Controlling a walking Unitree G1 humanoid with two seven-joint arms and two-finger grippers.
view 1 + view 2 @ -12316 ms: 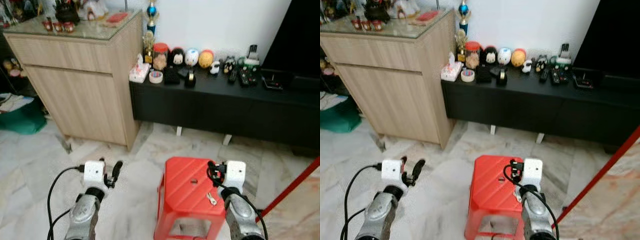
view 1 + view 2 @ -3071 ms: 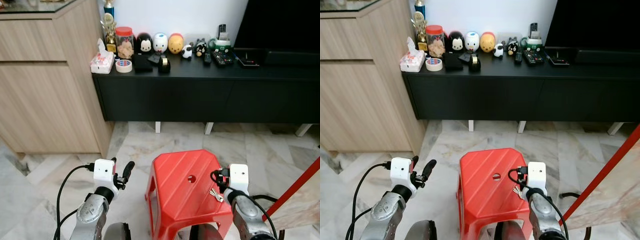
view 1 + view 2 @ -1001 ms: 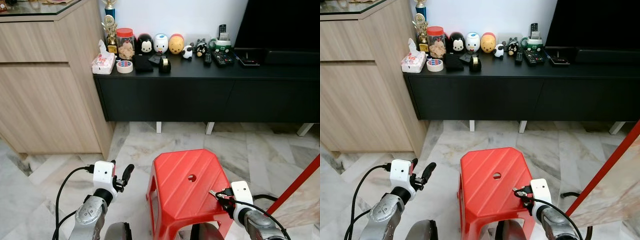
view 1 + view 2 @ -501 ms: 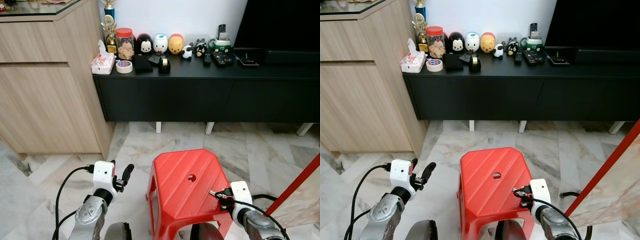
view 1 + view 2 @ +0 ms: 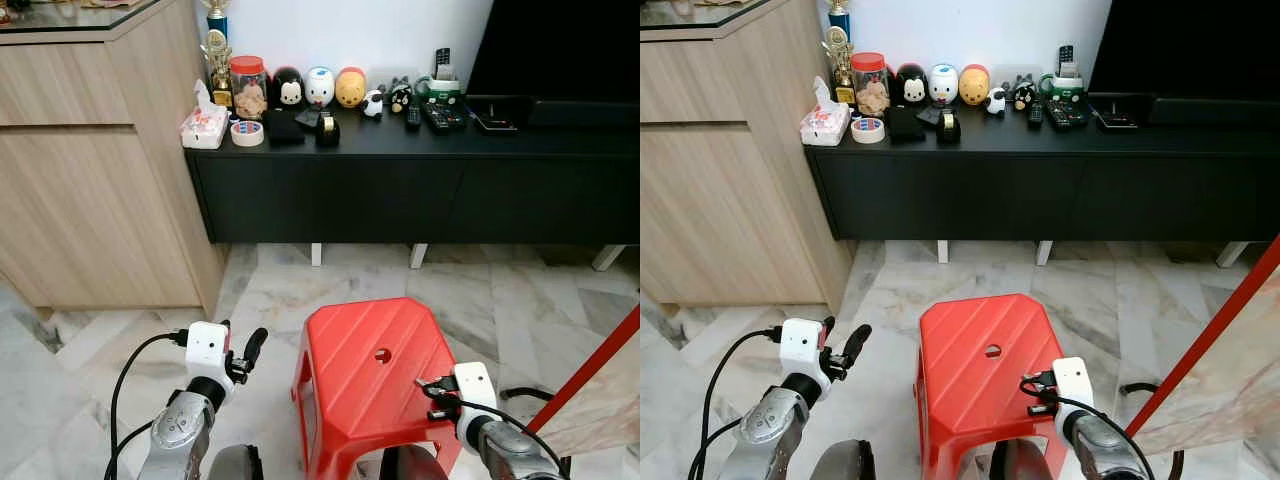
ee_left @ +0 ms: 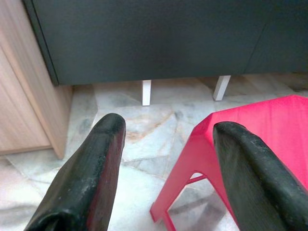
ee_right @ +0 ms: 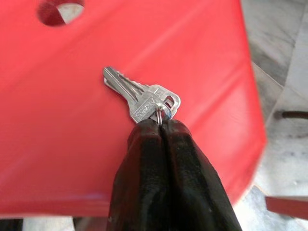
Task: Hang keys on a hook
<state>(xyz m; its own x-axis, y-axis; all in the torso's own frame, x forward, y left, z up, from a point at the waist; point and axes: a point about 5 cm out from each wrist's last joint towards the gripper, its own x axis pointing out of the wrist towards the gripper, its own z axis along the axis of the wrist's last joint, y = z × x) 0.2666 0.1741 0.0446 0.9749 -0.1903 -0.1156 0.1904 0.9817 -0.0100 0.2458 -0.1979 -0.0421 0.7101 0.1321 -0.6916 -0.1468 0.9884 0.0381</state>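
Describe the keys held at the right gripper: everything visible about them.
The small silver metal keys sit pinched at the tips of the right gripper, whose black fingers are shut on the thin ring at their heads. The toothed blades point away from the gripper, over the red plastic stool. Whether they touch its top cannot be told.

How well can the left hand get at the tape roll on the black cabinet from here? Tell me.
Probably not from here. The left hand hangs open, low beside the red stool, while the tape roll sits up on the black cabinet across open marble floor. Nothing blocks the way; the robot would likely have to walk closer.
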